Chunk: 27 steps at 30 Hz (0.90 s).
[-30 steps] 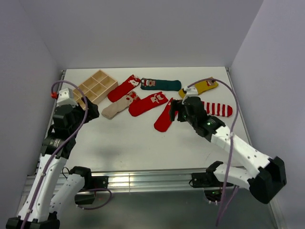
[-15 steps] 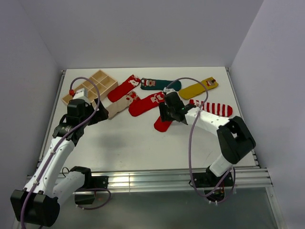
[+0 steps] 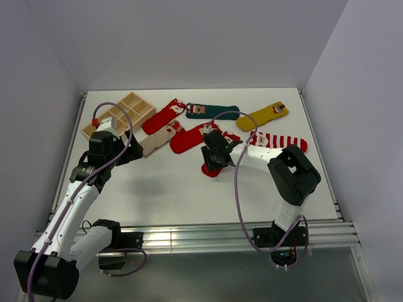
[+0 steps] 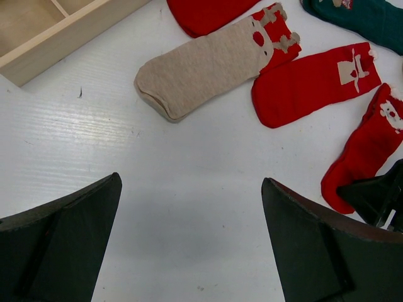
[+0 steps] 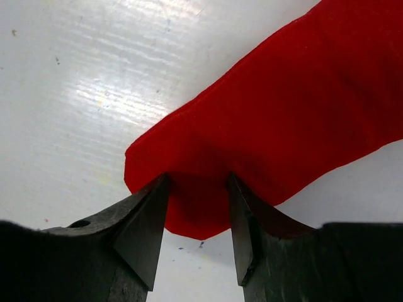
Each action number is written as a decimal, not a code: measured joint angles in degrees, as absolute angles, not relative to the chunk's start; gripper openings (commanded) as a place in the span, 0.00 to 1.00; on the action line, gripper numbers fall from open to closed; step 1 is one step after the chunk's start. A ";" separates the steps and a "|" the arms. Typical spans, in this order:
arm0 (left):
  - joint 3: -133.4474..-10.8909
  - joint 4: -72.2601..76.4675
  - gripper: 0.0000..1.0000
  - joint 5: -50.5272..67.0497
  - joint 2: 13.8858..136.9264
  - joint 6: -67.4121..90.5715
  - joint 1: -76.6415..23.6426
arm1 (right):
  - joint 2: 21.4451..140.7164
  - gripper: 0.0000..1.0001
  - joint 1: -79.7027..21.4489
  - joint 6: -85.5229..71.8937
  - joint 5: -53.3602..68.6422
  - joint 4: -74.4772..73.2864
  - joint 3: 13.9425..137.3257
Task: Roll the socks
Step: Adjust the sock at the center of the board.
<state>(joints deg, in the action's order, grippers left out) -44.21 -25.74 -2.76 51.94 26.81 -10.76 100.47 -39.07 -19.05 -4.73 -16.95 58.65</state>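
Several socks lie across the back of the table: a beige sock [image 3: 154, 141] [image 4: 208, 69], two red socks [image 3: 162, 116] [image 3: 192, 137], a dark green sock [image 3: 213, 112], a mustard sock [image 3: 262, 115] and a striped sock [image 3: 283, 142]. A further red sock [image 3: 208, 168] [image 5: 302, 107] [image 4: 362, 157] lies nearest the front. My right gripper [image 3: 212, 162] [image 5: 198, 179] is down on its toe end. The jaws are half closed and stand apart, with the toe fabric lying between the tips. My left gripper [image 3: 124, 154] [image 4: 192, 182] hangs wide open over bare table, just short of the beige sock.
A wooden compartment tray [image 3: 126, 112] [image 4: 56, 38] sits at the back left, next to the beige sock. White walls close in the table on the left, back and right.
My right gripper has moved left and nearer along the red sock to its toe, and its jaws have narrowed. The left arm swung forward toward the beige sock, then held still.
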 measured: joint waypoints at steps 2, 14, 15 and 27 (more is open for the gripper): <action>-44.21 -25.71 0.99 -2.79 51.94 26.74 -10.76 | 100.55 0.52 -40.07 -20.29 -4.40 -18.22 59.29; -44.21 -25.71 1.00 -2.87 51.88 26.70 -10.76 | 101.21 0.54 -50.33 -24.47 -0.16 -23.05 70.54; -44.21 -25.71 0.99 -2.87 51.81 26.70 -10.76 | 100.55 0.54 -50.11 -24.12 -0.71 -23.51 70.78; -43.31 -25.02 0.99 -2.87 50.68 26.70 -10.76 | 104.16 0.52 -25.67 -21.37 -3.36 -24.58 78.72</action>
